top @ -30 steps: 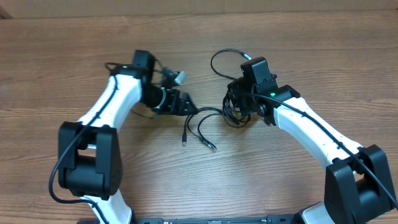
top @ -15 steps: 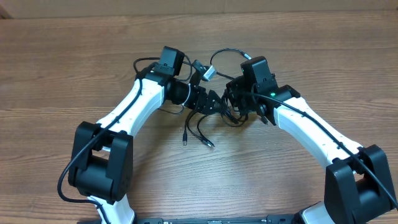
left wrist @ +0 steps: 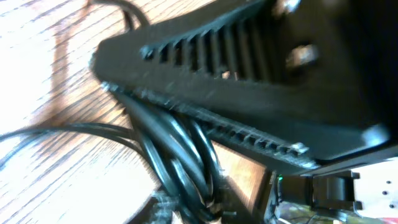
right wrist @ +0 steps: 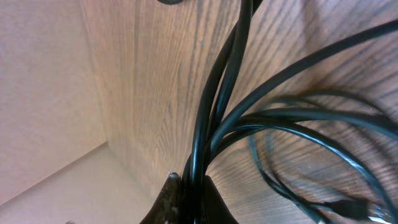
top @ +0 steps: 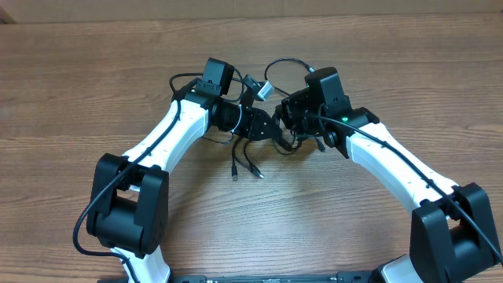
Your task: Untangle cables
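The cables (top: pixel 250 157) are thin black cords bunched at mid-table between both arms. One loop (top: pixel 281 66) arcs toward the far side. Two silver-tipped plug ends (top: pixel 234 178) trail toward the near side. My left gripper (top: pixel 274 130) reaches in from the left and is closing on several strands of the cables (left wrist: pixel 180 162); this view is blurred. The left gripper (left wrist: pixel 189 190) is closing on them low in its own view. My right gripper (top: pixel 289 118) meets it from the right, almost touching. The right gripper (right wrist: pixel 191 194) is shut on two or three cable strands (right wrist: pixel 211 106) that rise from between its fingers.
A bare wooden table (top: pixel 94 71) surrounds the tangle. A pale wall or floor strip (right wrist: pixel 43 93) lies beyond the far table edge. Each arm's own thicker black wire (top: pixel 182 79) loops beside its wrist. The two arm bases (top: pixel 126 204) stand at the near corners.
My left arm swung right from the open table into the bundle, and its jaws went from open to nearly shut on the strands. The right gripper shifted slightly left; the plug ends were drawn closer.
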Controlling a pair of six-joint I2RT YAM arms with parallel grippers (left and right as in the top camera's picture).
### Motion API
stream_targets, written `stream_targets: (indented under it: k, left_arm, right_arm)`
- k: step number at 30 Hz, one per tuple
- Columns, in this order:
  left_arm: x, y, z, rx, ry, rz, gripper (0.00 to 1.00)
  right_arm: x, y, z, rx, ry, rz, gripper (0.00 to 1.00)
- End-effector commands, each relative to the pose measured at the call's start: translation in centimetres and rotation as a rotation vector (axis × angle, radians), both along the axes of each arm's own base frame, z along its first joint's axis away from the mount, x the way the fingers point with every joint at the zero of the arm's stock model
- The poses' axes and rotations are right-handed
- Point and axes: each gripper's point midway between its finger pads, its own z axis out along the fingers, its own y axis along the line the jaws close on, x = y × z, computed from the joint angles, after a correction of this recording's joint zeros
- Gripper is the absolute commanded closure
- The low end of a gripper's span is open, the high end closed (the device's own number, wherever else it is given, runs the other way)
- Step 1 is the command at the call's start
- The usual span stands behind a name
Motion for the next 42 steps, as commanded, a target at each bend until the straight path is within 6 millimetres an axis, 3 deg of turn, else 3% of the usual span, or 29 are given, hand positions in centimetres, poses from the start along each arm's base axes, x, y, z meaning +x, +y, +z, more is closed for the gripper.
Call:
stream_targets:
  k: [1,6,7,8,9,12,13,19,24,32,36,42]
  left_arm:
    - [1.1,0.9,-1.6,0.106,-0.039,0.042,0.96]
    - [1.7,2.3,-3.1,0.223,-0.086,0.063,0.96]
    - [1.6,2.4,-3.2,0.227,-0.100,0.043,0.96]
    - [1.3,2.5,-3.3,0.231,-0.119,0.015,0.96]
    - [0.9,2.6,-3.4,0.238,-0.143,-0.025,0.96]
    - [-0.4,3.6,-4.3,0.288,-0.197,-0.142,0.96]
    - [-0.7,3.7,-4.4,0.290,-0.209,-0.168,0.96]
    - [-2.4,3.6,-4.2,0.242,-0.308,-0.342,0.96]
    - [-3.7,2.2,-2.5,0.078,-0.375,-0.436,0.96]
    - [-5.2,2.5,-2.4,0.052,-0.397,-0.519,0.96]
    - [-5.3,2.5,-2.5,0.049,-0.409,-0.532,0.96]
    - [-5.8,2.3,-2.5,0.013,-0.417,-0.546,0.96]
  right_arm:
    - [0.4,0.3,0.8,0.026,-0.016,0.007,0.96]
    - [1.0,-0.9,0.8,-0.048,-0.092,0.083,0.96]
    - [1.1,-1.1,0.8,-0.069,-0.112,0.107,0.92]
    - [1.2,-1.7,0.6,-0.120,-0.150,0.164,0.77]
    - [1.0,-2.0,0.5,-0.155,-0.181,0.237,0.69]
    - [0.3,-3.0,0.4,-0.178,-0.249,0.423,0.65]
    - [0.2,-3.3,0.4,-0.169,-0.258,0.451,0.59]
    - [-2.3,-4.0,-0.2,-0.094,-0.196,0.550,0.60]
    - [-4.8,-4.1,-2.7,-0.062,-0.060,0.526,0.66]
    - [-4.5,-3.7,-2.9,0.006,0.004,0.414,0.57]
    - [-4.5,-2.8,-2.1,0.071,0.009,0.407,0.47]
    - [-4.4,-2.1,-1.6,0.106,-0.002,0.415,0.47]
